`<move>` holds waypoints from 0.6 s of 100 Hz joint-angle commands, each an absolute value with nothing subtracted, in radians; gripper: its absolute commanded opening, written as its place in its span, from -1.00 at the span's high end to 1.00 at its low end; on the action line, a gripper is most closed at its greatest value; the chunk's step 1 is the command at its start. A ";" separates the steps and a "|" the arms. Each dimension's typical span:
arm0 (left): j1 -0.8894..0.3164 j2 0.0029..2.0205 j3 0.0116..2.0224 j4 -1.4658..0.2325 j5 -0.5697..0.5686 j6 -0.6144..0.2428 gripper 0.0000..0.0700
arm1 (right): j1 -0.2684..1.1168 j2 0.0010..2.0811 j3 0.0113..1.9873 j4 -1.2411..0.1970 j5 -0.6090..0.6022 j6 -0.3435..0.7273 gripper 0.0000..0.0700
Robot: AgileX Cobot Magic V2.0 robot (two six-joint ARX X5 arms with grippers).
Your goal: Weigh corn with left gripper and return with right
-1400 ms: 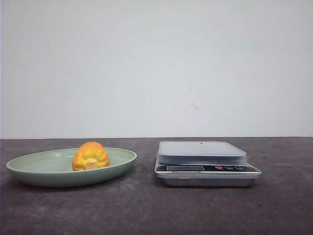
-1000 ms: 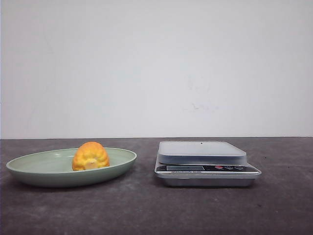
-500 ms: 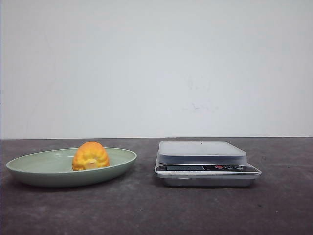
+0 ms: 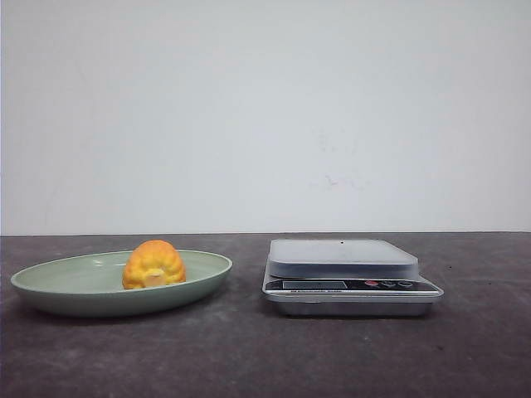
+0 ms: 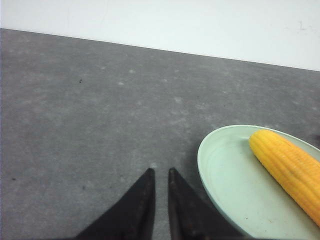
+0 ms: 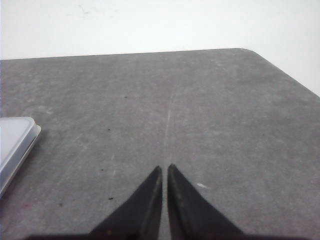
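Note:
The corn (image 4: 153, 264), yellow-orange with bumpy kernel rows and a pale core end facing the camera, lies in a pale green plate (image 4: 50, 286) at the left of the table. In the left wrist view the corn (image 5: 292, 167) shows as a longer cob in the plate (image 5: 220, 170). My left gripper (image 5: 160, 172) is shut with a narrow slit, empty, low over the bare table just beside the plate's rim. My right gripper (image 6: 165, 169) is shut and empty over bare table. Neither gripper shows in the front view.
A silver digital kitchen scale (image 4: 342, 259) with a flat square platform stands right of the plate; its corner shows in the right wrist view (image 6: 12, 142). The dark grey table (image 4: 249, 356) ends at a white wall, with a rounded table corner (image 6: 245, 50) beyond the right gripper.

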State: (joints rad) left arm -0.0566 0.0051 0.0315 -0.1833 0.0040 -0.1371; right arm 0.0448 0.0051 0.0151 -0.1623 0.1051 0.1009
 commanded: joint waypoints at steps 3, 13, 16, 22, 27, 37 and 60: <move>-0.056 0.004 0.014 -0.187 0.008 -0.124 1.00 | 0.047 0.004 0.010 -0.157 0.105 0.101 0.97; -0.056 0.004 0.014 -0.187 0.008 -0.125 1.00 | 0.046 0.004 0.010 -0.158 0.105 0.101 0.97; -0.056 0.004 0.014 -0.187 0.008 -0.125 1.00 | 0.046 0.004 0.010 -0.158 0.105 0.101 0.97; -0.056 0.004 0.014 -0.187 0.008 -0.125 1.00 | 0.046 0.004 0.010 -0.158 0.104 0.101 0.97; -0.056 0.004 0.014 -0.187 0.008 -0.125 1.00 | 0.046 0.004 0.010 -0.158 0.104 0.102 0.97; -0.056 0.004 0.014 -0.184 0.008 -0.128 1.00 | 0.046 0.004 0.010 -0.158 0.104 0.101 0.97; -0.056 0.004 0.018 -0.159 0.002 -0.181 0.99 | 0.047 0.004 0.023 -0.165 0.085 0.194 0.99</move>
